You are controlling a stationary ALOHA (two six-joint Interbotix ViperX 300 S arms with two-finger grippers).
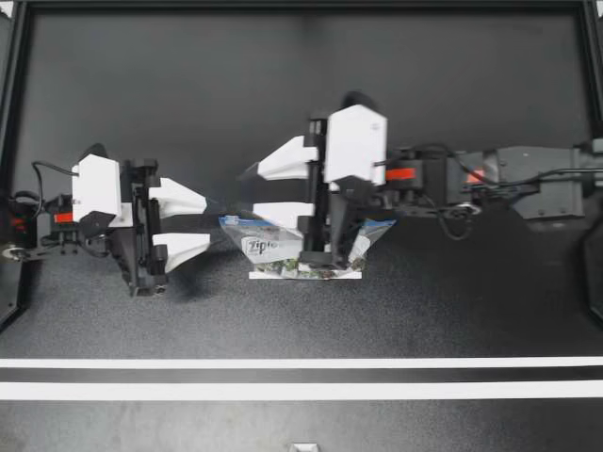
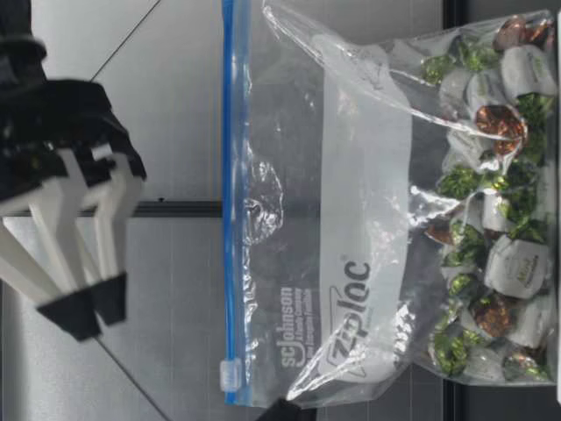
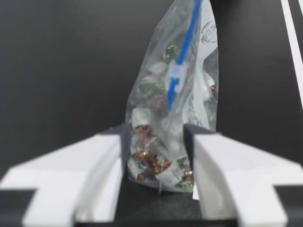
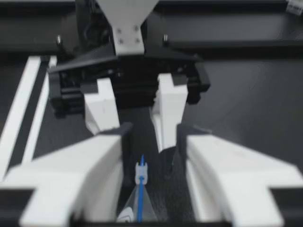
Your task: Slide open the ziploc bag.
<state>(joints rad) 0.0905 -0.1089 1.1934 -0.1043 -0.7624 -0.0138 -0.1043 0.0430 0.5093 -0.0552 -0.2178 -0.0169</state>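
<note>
The clear ziploc bag (image 1: 283,247) of wrapped sweets stands upright mid-table, its blue zip (image 2: 230,175) on top. The white slider (image 2: 230,375) sits at the zip's end nearest my left gripper. My left gripper (image 1: 207,222) is open just short of that end. In the left wrist view the bag (image 3: 170,109) rises ahead of the gripper (image 3: 155,137), its near edge between the spread fingers, slider (image 3: 174,78) higher up. My right gripper (image 1: 256,190) hovers open over the bag, touching nothing. The slider (image 4: 140,172) shows below its gap (image 4: 155,137). In the low view a gripper (image 2: 88,303) hangs above the zip.
The black table (image 1: 301,85) stretches around the bag. Two white stripes (image 1: 301,377) run along its front. A dark frame rail (image 1: 301,6) borders the back. The left gripper (image 4: 135,113) faces the right one at close range over the bag's end.
</note>
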